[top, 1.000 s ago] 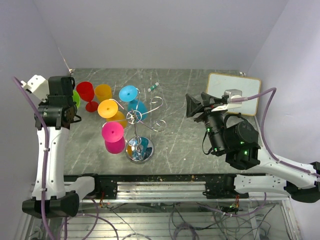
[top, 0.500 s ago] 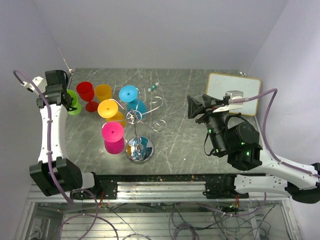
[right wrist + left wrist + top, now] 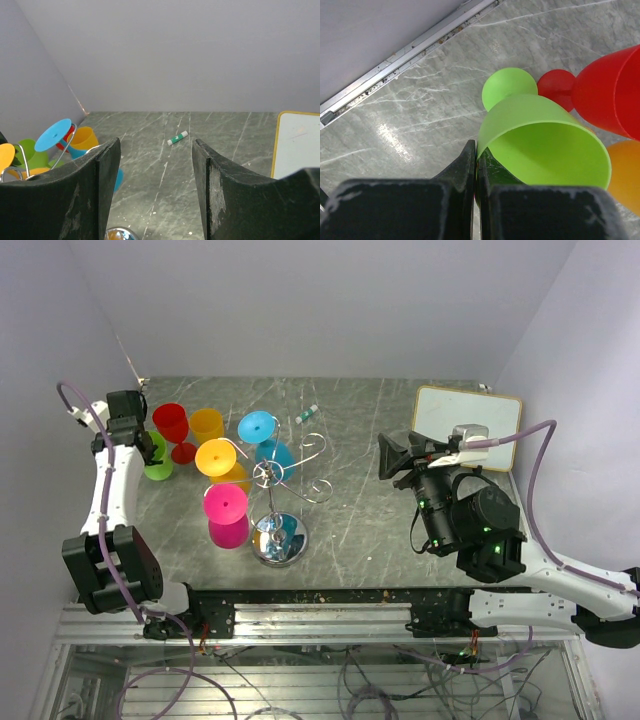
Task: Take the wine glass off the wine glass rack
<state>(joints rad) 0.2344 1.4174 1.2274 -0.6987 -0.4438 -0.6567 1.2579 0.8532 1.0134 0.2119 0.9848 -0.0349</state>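
Left wrist view: the left gripper (image 3: 476,150) is clenched on the rim of the green wine glass (image 3: 540,145), with the bowl's wall pinched between its two fingers. The glass's round foot shows beyond the bowl, against the grey marble table (image 3: 395,115). I cannot tell whether the foot bears on the surface. A red glass (image 3: 612,95) stands just beside it, their feet nearly touching, and an orange glass (image 3: 627,172) shows at the frame edge.

From above, the green wine glass sits at the far left of the table, off the hooks and well apart from the wine glass rack (image 3: 280,480). The rack stands mid-table on its mirrored base, with a blue glass (image 3: 258,427), a yellow glass (image 3: 217,457) and a pink glass (image 3: 227,505) hanging on it.

The right gripper (image 3: 156,145) is released, fingers spread with nothing between them, over the table's right side near a whiteboard (image 3: 468,425). A green marker (image 3: 177,137) lies beyond it.
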